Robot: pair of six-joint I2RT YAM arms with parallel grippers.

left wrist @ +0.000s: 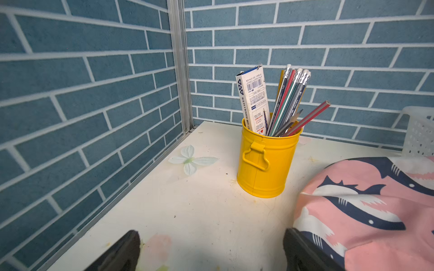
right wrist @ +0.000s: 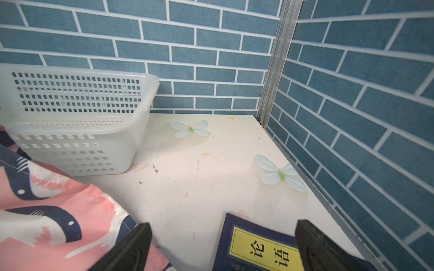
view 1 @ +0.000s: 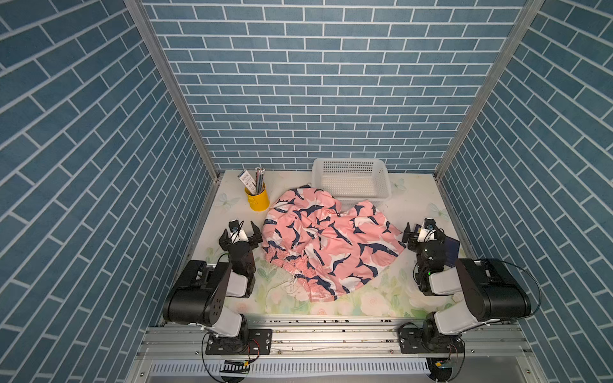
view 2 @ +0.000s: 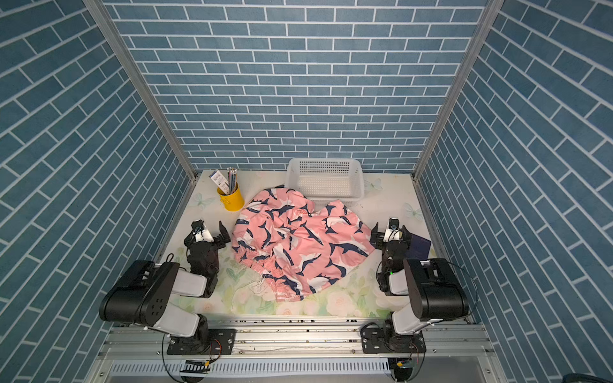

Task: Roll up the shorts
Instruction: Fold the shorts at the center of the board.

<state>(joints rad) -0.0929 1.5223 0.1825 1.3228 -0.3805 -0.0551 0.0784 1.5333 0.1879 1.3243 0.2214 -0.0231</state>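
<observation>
On the worktop, crumpled up and not rolled at all, lie the pink shark shorts, with their far hem bumping the front wall of the white basket. The gathered waistband and white drawstring are on the shorts' near side. The left pincer sits just off the shorts' left edge, jaws spread wide, nothing in them. Same deal for the right pincer off the right edge: wide apart and empty, with a dark blue book lying under it. A yellow pencil cup stands just past the shorts' far-left corner.
</observation>
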